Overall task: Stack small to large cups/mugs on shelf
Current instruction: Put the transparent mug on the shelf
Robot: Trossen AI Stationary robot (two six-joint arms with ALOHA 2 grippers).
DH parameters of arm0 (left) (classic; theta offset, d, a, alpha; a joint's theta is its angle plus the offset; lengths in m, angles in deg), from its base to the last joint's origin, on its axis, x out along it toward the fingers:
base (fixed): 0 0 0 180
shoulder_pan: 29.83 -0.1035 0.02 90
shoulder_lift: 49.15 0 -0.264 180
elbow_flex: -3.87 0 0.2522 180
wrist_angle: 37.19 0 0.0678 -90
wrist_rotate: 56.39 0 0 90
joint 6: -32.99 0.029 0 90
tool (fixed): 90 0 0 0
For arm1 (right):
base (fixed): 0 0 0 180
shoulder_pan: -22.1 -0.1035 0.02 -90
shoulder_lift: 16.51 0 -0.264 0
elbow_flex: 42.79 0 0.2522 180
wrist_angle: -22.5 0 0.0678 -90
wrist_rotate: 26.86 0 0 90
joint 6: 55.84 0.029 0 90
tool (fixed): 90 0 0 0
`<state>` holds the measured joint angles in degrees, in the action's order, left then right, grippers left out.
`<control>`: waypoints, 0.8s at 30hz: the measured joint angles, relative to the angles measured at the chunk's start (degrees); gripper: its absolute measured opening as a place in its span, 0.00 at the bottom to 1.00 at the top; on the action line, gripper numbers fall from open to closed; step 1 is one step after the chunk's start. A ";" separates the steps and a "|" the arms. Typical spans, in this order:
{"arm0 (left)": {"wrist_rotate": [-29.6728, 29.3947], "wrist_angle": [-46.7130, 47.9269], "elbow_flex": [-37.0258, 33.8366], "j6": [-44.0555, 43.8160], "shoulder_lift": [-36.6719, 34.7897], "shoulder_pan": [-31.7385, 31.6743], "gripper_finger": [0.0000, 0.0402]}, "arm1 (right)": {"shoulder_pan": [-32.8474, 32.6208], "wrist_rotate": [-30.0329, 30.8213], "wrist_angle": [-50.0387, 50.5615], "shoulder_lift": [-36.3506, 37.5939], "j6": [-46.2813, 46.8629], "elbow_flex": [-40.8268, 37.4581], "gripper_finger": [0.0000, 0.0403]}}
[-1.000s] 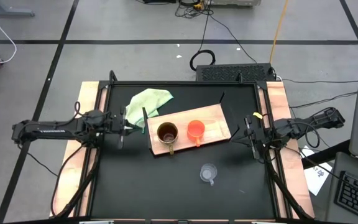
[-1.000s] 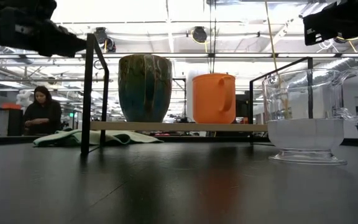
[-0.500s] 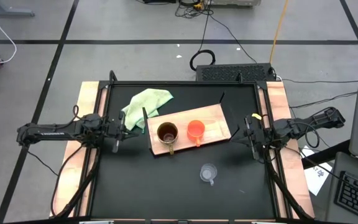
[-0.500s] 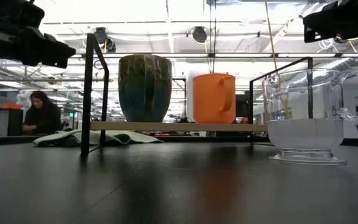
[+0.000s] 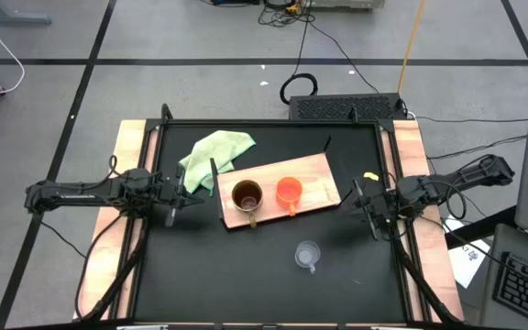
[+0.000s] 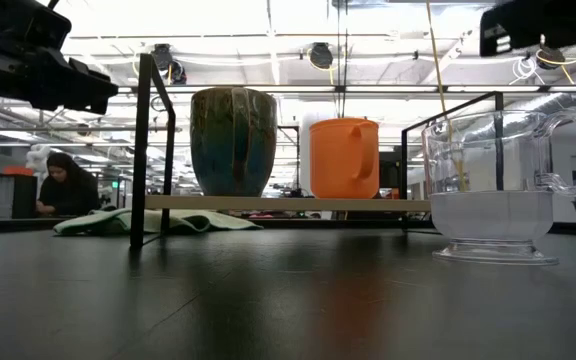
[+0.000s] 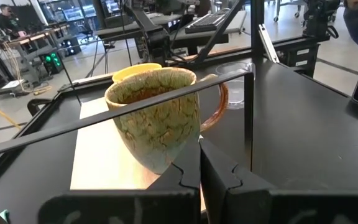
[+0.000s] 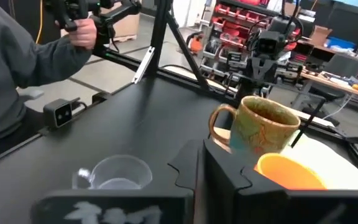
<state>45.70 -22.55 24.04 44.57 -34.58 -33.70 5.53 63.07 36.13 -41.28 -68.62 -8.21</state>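
The brown mug (image 5: 247, 195) and the orange cup (image 5: 289, 192) stand upright side by side on the light-wood shelf board (image 5: 314, 170). The clear glass cup (image 5: 308, 254) stands on the black table nearer the front edge. My left gripper (image 5: 174, 194) is shut and empty to the left of the board, pointing at the brown mug (image 7: 157, 118). My right gripper (image 5: 359, 198) is shut and empty to the right of the board. Its wrist view shows the glass cup (image 8: 114, 171), the brown mug (image 8: 263, 127) and the orange cup (image 8: 288, 171).
A light green cloth (image 5: 216, 151) lies at the board's far left corner. A black metal frame (image 6: 140, 150) runs around the table. A person (image 6: 63, 185) is in the room behind, and a grey sleeve (image 8: 17, 74) shows beside the table.
My left gripper has drawn back a little toward the table's left edge, away from the board. My right gripper has moved a little toward the board. The cups and the board have stayed where they were.
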 joint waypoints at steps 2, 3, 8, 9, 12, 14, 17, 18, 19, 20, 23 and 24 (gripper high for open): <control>-0.02 0.25 0.00 -0.16 0.02 0.00 0.00 | 0.01 0.04 0.07 -2.69 0.20 2.20 0.06; -0.02 0.29 0.00 -0.19 0.02 0.02 0.00 | 0.01 0.06 0.41 -4.22 0.75 3.60 0.07; -0.06 0.27 0.00 -1.49 0.02 0.00 0.00 | -0.01 0.08 5.00 -13.27 3.10 11.09 0.18; -0.06 0.27 0.00 -1.59 0.02 0.01 0.00 | -0.01 0.10 6.09 -15.38 3.31 12.51 0.20; -0.10 0.57 0.00 -1.61 0.04 0.01 0.00 | -0.01 0.14 9.89 -21.18 5.51 16.54 0.28; -0.11 0.68 0.00 -1.60 0.04 0.00 0.00 | -0.02 0.14 11.85 -25.08 6.99 18.94 0.32; -0.11 0.68 0.02 -1.45 0.04 0.02 0.00 | -0.08 0.06 13.43 -30.18 8.02 21.03 0.38; -0.11 0.68 0.02 -1.41 0.03 0.01 0.00 | -0.08 0.06 13.51 -31.58 8.02 21.60 0.40; -0.12 0.68 0.02 -1.36 0.04 0.01 0.01 | -0.08 0.04 13.92 -32.89 8.17 22.23 0.42; -0.13 0.69 0.02 -1.18 0.04 0.00 0.01 | -0.08 0.04 14.77 -34.04 8.54 22.92 0.43; -0.15 0.79 0.02 -0.99 0.04 0.00 0.00 | -0.11 0.00 16.84 -37.37 10.05 24.91 0.45; -0.15 0.83 0.02 -1.01 0.03 0.00 0.00 | -0.30 -0.05 16.87 -38.26 10.66 25.38 0.45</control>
<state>45.55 -21.72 24.07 43.57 -34.55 -33.71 5.24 63.02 53.00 -79.54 -57.96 17.17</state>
